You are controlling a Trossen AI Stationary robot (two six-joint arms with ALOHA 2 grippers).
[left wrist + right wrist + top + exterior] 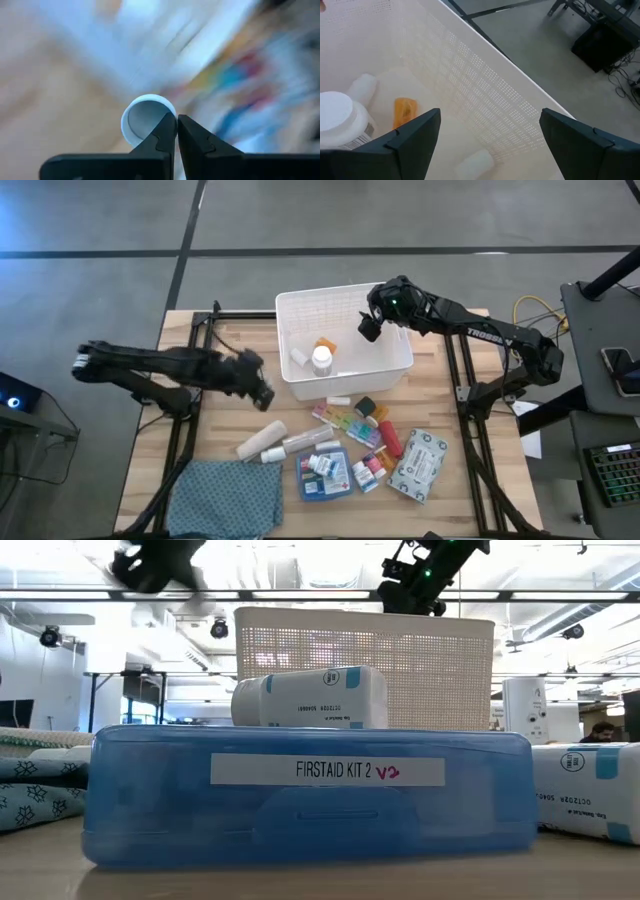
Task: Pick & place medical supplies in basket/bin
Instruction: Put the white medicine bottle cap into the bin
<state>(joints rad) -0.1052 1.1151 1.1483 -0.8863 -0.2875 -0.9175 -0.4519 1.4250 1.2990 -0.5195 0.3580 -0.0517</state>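
- From above: my right gripper (pixel 371 326) hangs over the white bin (pixel 290 306), inside its rim on the side nearest my right arm. Below and beside it lie a white-capped bottle (pixel 321 359), an orange container (pixel 326 343) and a small white tube (pixel 299 356). My left gripper (pixel 262 393) sits just outside the bin's left wall, over bare table, short of the loose supplies: two white tubes (pixel 261 440), the pill organiser strip (pixel 347 423), the blue first-aid box (pixel 325 474), the wipes pack (pixel 419 465). The teal cloth (pixel 226 495) stays out of this.
- At table height: the first-aid box (pixel 310 795) fills the frame with a white bottle (pixel 310 697) behind it and the bin (pixel 440 665) behind that. Both arms show only high up, so no read on fingers from here.
- Left wrist: my fingers (pixel 162 136) are pinched together, pads almost touching, and the rim of a hollow white item sits between them. Its round open end shows just beyond the tips. Everything else is smeared, so this arm looks to be swinging.
- Right wrist: jaws spread wide, holding nothing, with the bin floor between them, the white-capped bottle (pixel 340 120) and orange container (pixel 405 111) off to one side.
- Risks: a fast left gripper could drop that hollow item outside the bin. The right gripper, at about rim level, could clip the bin wall on its way out.
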